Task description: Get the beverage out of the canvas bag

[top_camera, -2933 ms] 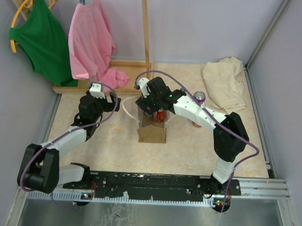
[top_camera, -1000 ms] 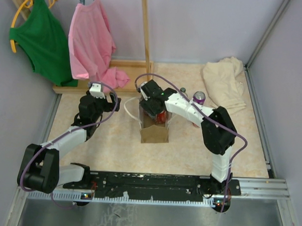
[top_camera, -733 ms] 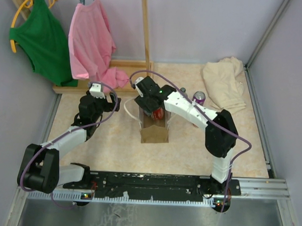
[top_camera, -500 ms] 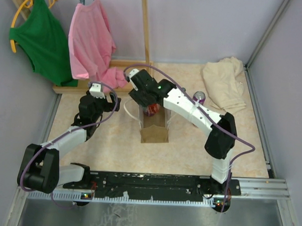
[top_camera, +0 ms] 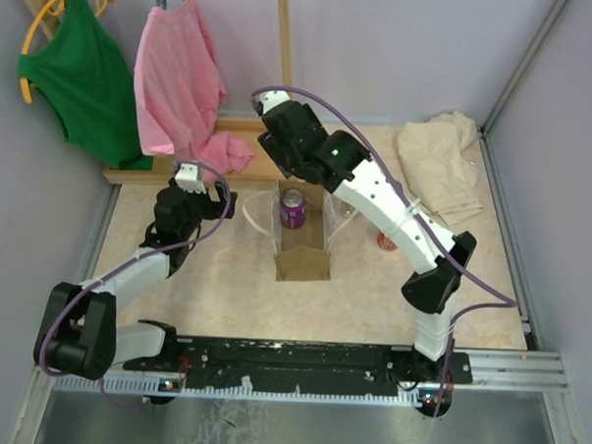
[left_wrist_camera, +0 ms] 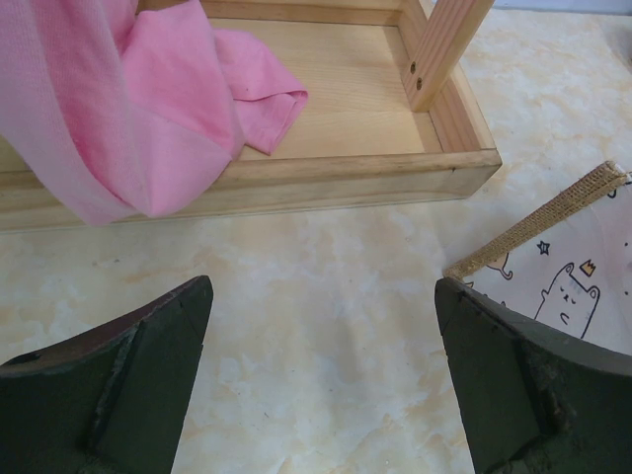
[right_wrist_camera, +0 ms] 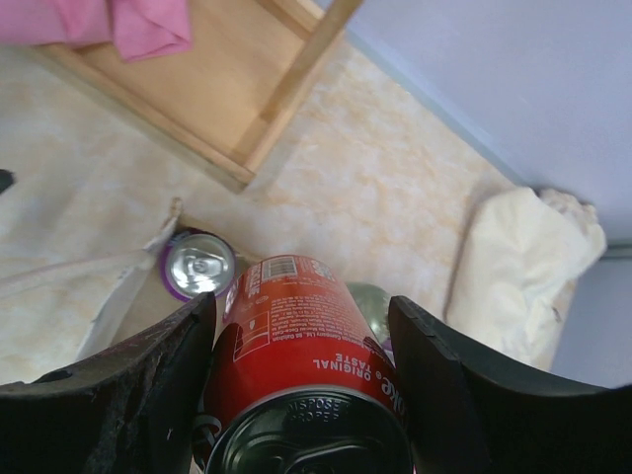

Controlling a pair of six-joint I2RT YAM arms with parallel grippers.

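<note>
The tan-brown canvas bag (top_camera: 302,265) stands open on the table's middle, with white rope handles and a purple can (top_camera: 293,210) upright inside. My right gripper (top_camera: 298,171) hovers over the bag's far end. In the right wrist view it (right_wrist_camera: 301,306) is shut on a red cola can (right_wrist_camera: 296,336), held above the purple can (right_wrist_camera: 197,265) and the bag's rim (right_wrist_camera: 128,286). The red can is hidden under the gripper in the top view. My left gripper (top_camera: 214,194) is open and empty just left of the bag; in its wrist view (left_wrist_camera: 321,336) the bag's bear-printed side (left_wrist_camera: 573,276) is beside the right finger.
A wooden rack base (left_wrist_camera: 346,79) lies at the back left, with a pink shirt (top_camera: 180,74) and a green shirt (top_camera: 82,65) hanging over it. A pale beige cloth (top_camera: 441,164) lies at the back right. Another red can (top_camera: 387,242) stands by the right arm.
</note>
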